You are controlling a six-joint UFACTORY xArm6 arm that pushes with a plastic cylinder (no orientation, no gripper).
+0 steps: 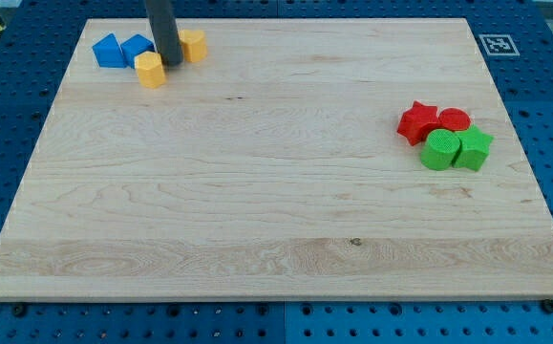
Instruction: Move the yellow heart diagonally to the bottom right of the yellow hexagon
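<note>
Two yellow blocks lie near the view's top left. One yellow block point(150, 70) sits just left of and below my tip point(171, 63). The other yellow block point(194, 44) sits just right of the rod, partly hidden by it. The right one is the heart and the left one the hexagon. My tip stands between the two, close to or touching both. The dark rod comes down from the view's top edge.
A blue triangle point(108, 50) and another blue block point(138, 46) lie just left of the rod. At the view's right a red star point(416, 121), a red round block point(455, 118), a green round block point(439, 151) and a green block point(474, 148) cluster together. The wooden board point(276, 210) lies on a blue pegboard.
</note>
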